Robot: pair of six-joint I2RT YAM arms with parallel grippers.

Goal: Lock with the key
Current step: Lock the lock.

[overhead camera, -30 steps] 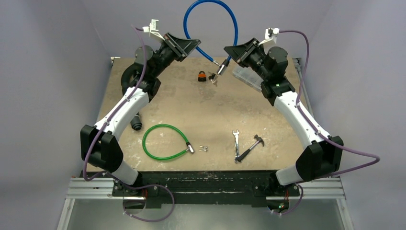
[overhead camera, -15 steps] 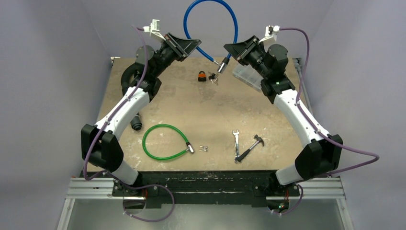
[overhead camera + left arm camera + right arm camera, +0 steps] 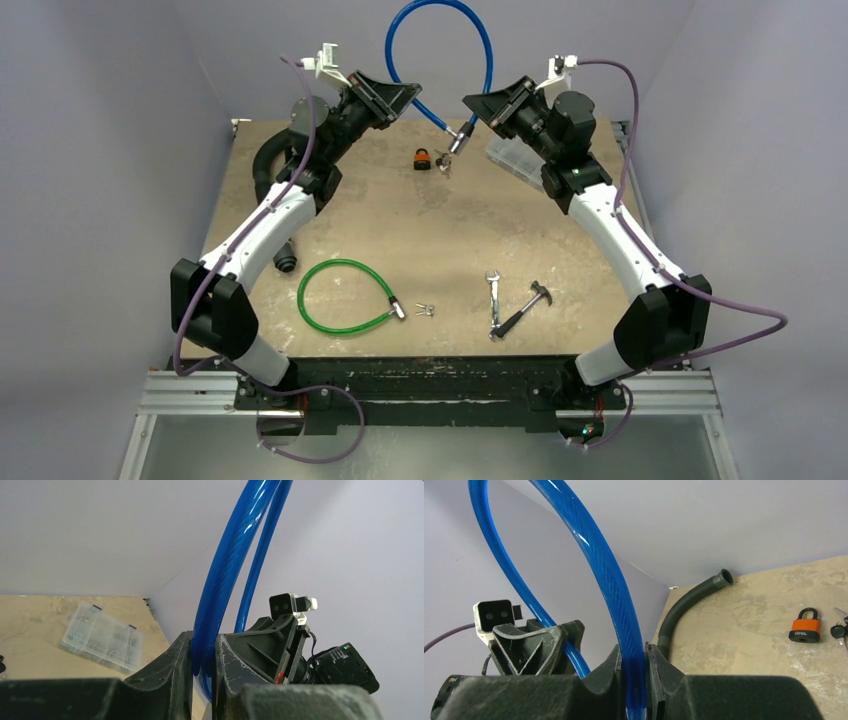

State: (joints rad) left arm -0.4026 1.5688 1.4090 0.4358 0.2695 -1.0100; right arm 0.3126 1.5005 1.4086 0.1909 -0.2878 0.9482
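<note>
A blue cable lock [image 3: 440, 40] arches above the table's far edge, held by both grippers. My left gripper [image 3: 402, 94] is shut on its left leg; the cable [image 3: 225, 575] shows between its fingers [image 3: 204, 655]. My right gripper [image 3: 477, 103] is shut on the right leg [image 3: 606, 575], pinched between its fingers [image 3: 634, 667]. The cable's metal ends [image 3: 459, 141] hang high over the table, where an orange padlock [image 3: 424, 159] lies with a key bunch [image 3: 444, 166] beside it. The padlock [image 3: 806, 626] and keys [image 3: 838, 629] also show in the right wrist view.
A green cable lock [image 3: 345, 297] with small keys [image 3: 425, 309] lies near the front. A wrench [image 3: 493, 296] and hammer [image 3: 524, 309] lie at the front right. A clear organizer box [image 3: 514, 157] sits at the back right, and a black corrugated hose [image 3: 268, 158] at the back left.
My right gripper has barely shifted with the blue cable, and the cable's metal ends have hardly moved. My left gripper barely moved.
</note>
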